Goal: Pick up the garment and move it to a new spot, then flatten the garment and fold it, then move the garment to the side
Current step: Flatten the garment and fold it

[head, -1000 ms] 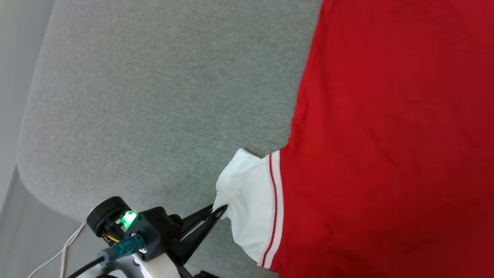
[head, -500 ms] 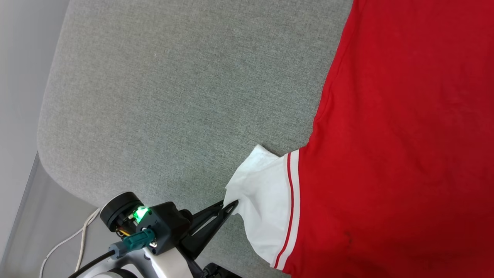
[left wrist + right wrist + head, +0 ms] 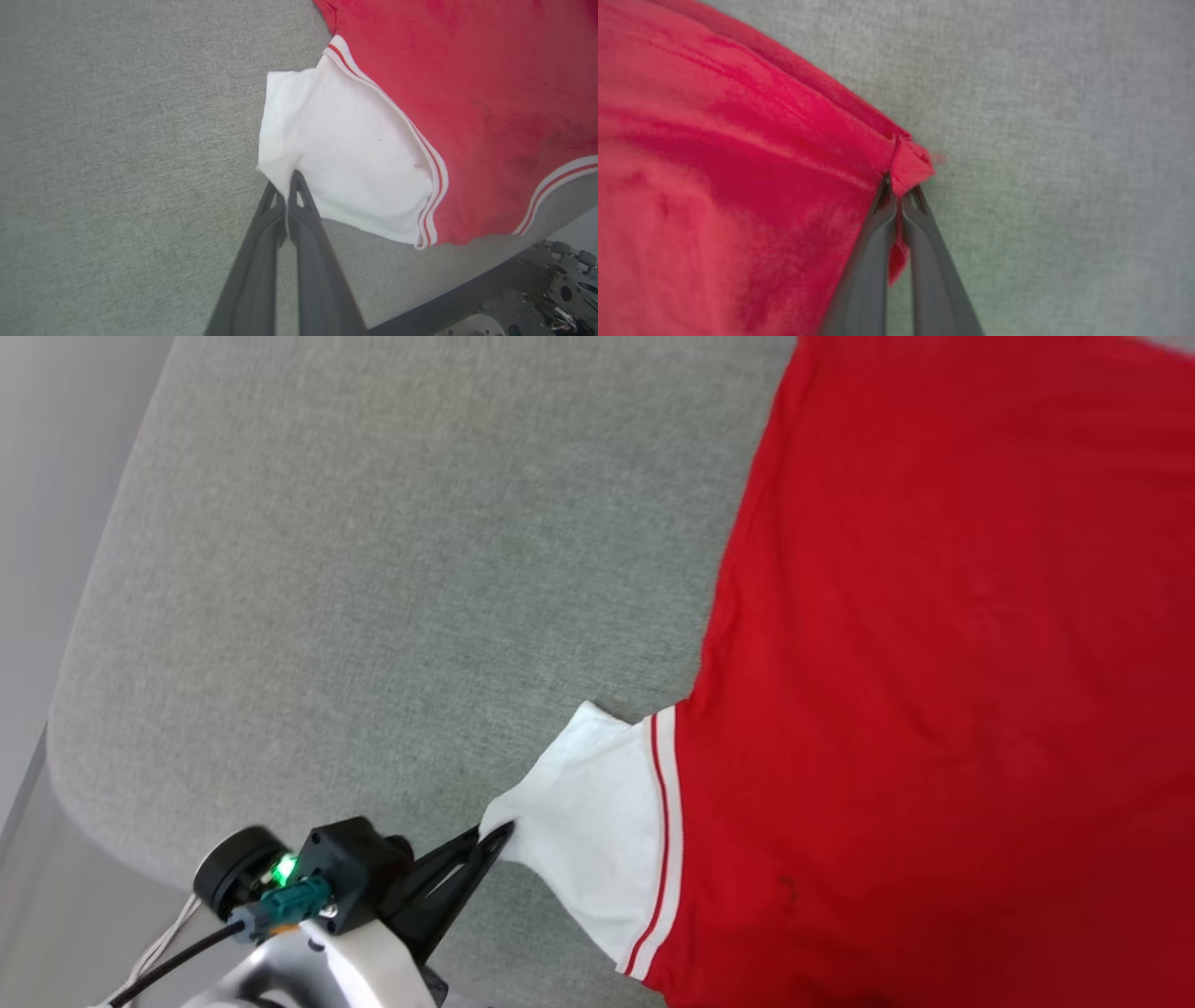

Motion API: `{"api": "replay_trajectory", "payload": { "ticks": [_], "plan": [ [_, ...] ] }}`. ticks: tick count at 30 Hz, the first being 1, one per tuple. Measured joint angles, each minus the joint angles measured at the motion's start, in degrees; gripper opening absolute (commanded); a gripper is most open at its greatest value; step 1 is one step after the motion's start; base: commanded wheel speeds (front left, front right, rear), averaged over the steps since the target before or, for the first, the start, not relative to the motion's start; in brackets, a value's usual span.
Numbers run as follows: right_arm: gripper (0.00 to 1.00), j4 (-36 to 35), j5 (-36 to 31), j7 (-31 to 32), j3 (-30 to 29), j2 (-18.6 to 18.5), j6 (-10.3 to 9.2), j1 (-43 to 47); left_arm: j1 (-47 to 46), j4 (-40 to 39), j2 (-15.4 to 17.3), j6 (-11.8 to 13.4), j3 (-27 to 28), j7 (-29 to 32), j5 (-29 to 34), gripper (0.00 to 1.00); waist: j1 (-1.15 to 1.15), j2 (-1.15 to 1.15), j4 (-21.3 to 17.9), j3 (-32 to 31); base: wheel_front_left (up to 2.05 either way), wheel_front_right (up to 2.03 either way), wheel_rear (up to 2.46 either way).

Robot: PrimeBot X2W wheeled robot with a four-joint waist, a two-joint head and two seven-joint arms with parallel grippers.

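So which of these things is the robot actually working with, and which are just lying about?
In the job:
the garment, red with a white sleeve
left gripper, shut on the sleeve's corner
right gripper, shut on a red edge

Just lying about:
grey fabric surface under it
white cable at the surface's edge

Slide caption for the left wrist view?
Left pincer pinches the white sleeve corner of the garment over gray upholstery.

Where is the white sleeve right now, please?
In the head view, the white sleeve lies lower centre on the grey fabric surface, its corner pinched by the left gripper.
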Motion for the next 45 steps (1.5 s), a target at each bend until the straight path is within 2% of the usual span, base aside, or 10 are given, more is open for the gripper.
{"api": "replay_trajectory", "payload": {
  "ticks": [12, 20, 28, 36, 37, 38, 45],
  "plan": [
    [0.00, -2.7, 9.2, -4.5, 0.3, 1.7, 0.01, 21.2, 7.3, 1.9, 2.5, 4.2, 1.5, -1.1, -2.9, 0.00, 0.00, 0.00, -8.2, -10.6, 0.00, 0.00, 0.00],
    [0.00, -10.9, 15.3, -5.0, -0.1, 3.4, 0.01, 36.4, 10.9, 2.4, 3.4, 6.4, 2.5, -2.1, -4.6, 0.00, 0.00, 0.00, -14.3, -16.8, 0.00, 0.00, 0.00],
    [0.00, -20.8, 16.7, -4.1, -2.4, 5.4, 0.00, 49.4, 12.6, 3.9, 3.5, 7.2, 3.1, -3.2, -5.4, 0.00, 0.00, 0.00, -18.9, -20.2, 0.00, 0.00, 0.00],
    [0.00, -21.0, 17.3, -4.9, -2.4, 7.2, 0.00, 54.0, 12.6, 5.4, 2.8, 6.8, 2.4, -3.7, -5.6, 0.00, 0.00, 0.00, -19.6, -21.5, 0.00, 0.00, 0.00],
    [0.24, -21.1, 17.2, -5.4, -2.3, 7.3, 0.00, 54.0, 12.5, 5.3, 2.8, 6.8, 2.3, -3.7, -5.6, 0.00, 0.00, 0.00, -19.5, -21.5, 0.00, 0.00, 0.00],
    [1.00, -21.1, 17.3, -5.5, -2.3, 7.5, 0.00, 53.9, 12.5, 5.3, 2.8, 6.8, 2.3, -3.7, -5.5, 0.00, 0.00, 0.00, -19.5, -21.6, 0.00, 0.00, 0.00],
    [1.00, -24.4, 19.3, -5.5, -1.8, 6.7, 0.00, 49.7, 12.4, 3.7, 3.4, 7.1, 2.3, -3.0, -4.9, 0.00, 0.00, 0.00, -18.3, -21.3, 0.00, 0.00, 0.00]
  ]
}}
